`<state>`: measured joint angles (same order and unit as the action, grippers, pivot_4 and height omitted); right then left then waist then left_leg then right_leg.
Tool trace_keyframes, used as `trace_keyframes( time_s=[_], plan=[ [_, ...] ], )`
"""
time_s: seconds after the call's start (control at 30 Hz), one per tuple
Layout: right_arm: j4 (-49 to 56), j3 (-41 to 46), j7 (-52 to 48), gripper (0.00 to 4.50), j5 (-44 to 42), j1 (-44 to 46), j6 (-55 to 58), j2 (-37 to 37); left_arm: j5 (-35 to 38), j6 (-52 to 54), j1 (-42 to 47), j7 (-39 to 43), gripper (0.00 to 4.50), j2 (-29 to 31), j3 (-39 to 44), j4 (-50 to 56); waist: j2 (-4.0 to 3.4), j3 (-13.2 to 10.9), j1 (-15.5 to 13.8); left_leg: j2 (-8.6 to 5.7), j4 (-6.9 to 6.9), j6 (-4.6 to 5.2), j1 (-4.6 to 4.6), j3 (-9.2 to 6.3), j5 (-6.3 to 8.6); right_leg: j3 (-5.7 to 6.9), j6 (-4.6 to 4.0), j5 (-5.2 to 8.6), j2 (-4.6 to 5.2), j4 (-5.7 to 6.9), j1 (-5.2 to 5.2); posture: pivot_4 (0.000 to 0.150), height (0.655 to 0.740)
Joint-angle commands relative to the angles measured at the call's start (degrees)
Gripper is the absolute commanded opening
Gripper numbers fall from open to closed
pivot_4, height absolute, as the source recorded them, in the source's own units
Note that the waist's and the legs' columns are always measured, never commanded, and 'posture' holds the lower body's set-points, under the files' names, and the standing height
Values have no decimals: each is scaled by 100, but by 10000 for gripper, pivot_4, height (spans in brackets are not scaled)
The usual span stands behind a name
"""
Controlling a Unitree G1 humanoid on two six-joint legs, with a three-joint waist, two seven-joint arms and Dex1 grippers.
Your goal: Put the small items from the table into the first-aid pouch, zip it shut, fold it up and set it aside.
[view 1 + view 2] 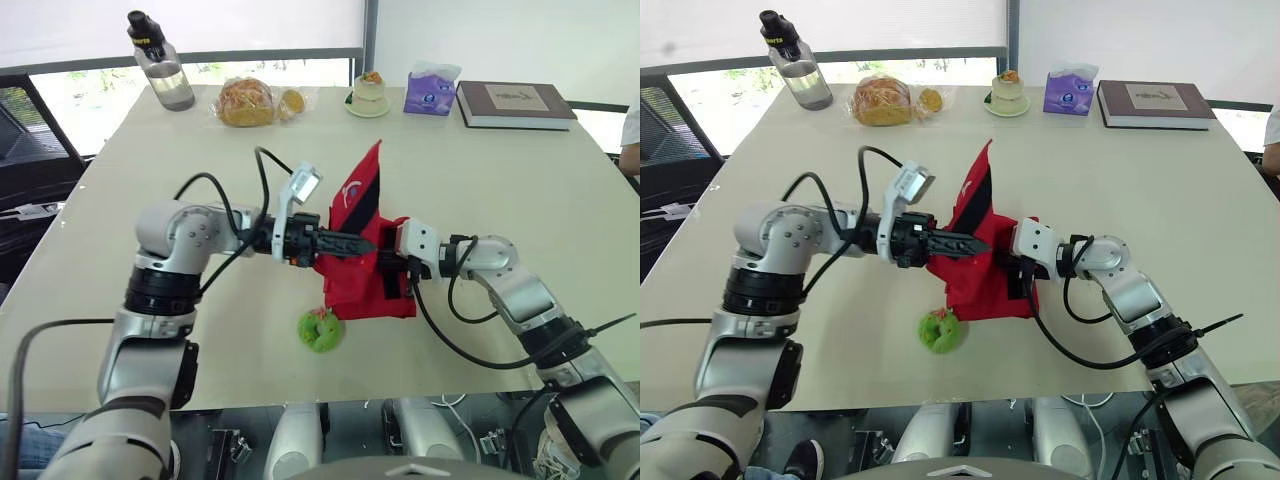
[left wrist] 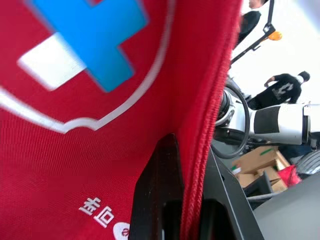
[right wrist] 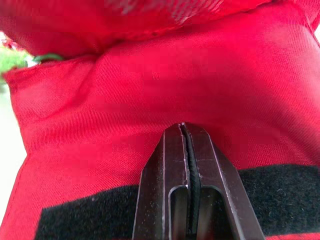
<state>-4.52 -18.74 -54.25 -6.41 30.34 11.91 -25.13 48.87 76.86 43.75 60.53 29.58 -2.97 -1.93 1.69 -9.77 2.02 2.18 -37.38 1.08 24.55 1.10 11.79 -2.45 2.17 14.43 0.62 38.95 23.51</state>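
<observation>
Two grippers meet on the red first-aid pouch [image 1: 350,285], which sits near the middle of the table [image 1: 500,190], slightly toward 6 o'clock. We see the left gripper [image 1: 368,242] reaching in from 9 o'clock. In its wrist view its fingers [image 2: 160,190] sit either side of the pouch's corded edge, clamped on the cloth beside a cross emblem [image 2: 90,45]. That side of the pouch is lifted into a flap [image 1: 365,185] pointing toward 12 o'clock. The right gripper [image 3: 183,127] comes in from 3 o'clock with its fingers pressed together against the red cloth of the pouch, just above a black fastening strip [image 3: 90,217].

One small green ring-shaped item [image 1: 320,330] lies on the table at 6 o'clock of the pouch, just beside its near edge; we cannot tell whether they touch.

Along the far edge we count a water bottle [image 1: 160,65] at 11 o'clock, bagged bread [image 1: 245,102], a small cake [image 1: 368,95] at 12 o'clock, a purple tissue pack [image 1: 430,90] and a book [image 1: 515,104] at 1 o'clock
</observation>
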Motion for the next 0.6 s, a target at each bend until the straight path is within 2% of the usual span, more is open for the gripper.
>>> trace_keyframes(
  time_s=[0.03, 0.27, 0.43, 0.53, 0.6],
  plan=[
    [-217, 458, 487, 533, -142, -204, 442, 111, 58, -118, -102, -31, 0, -254, -157, 43, 0, 1, -8, 0, 0, 0, 0, 0, 0, 0, 0, 0, 0, 0, 0, 1500, 7400],
    [1371, 1553, 208, 533, -1710, -1212, 1133, 27, 50, -267, -174, -199, 0, -463, 36, -19, -6, -3, -152, -3, -1, 0, 14, -5, 0, 4, 1, 0, 15, -5, 2, 1500, 7400],
    [2228, 2854, 616, 533, -3246, -1687, 2286, -165, 67, -242, -201, -222, 0, -482, 22, 79, -12, -6, -134, -5, 2, 1, 18, -2, 0, 2, 2, 0, 16, -9, 6, 1500, 7400],
    [2410, 3372, 287, 533, -3439, -2184, 2267, -689, 48, -211, -207, -301, 0, -545, 4, 47, -12, -7, -142, -4, 1, 1, 17, -3, 1, 7, 2, 1, 14, -10, 4, 1500, 7400],
    [2272, 3884, -425, 533, -3556, -2581, 1805, -1061, 0, -160, -237, -408, 0, -648, -111, -1, -14, -7, -158, -6, 3, 1, 17, 1, 1, 10, 10, 6, 13, -11, 3, 1500, 7400]
  ],
)
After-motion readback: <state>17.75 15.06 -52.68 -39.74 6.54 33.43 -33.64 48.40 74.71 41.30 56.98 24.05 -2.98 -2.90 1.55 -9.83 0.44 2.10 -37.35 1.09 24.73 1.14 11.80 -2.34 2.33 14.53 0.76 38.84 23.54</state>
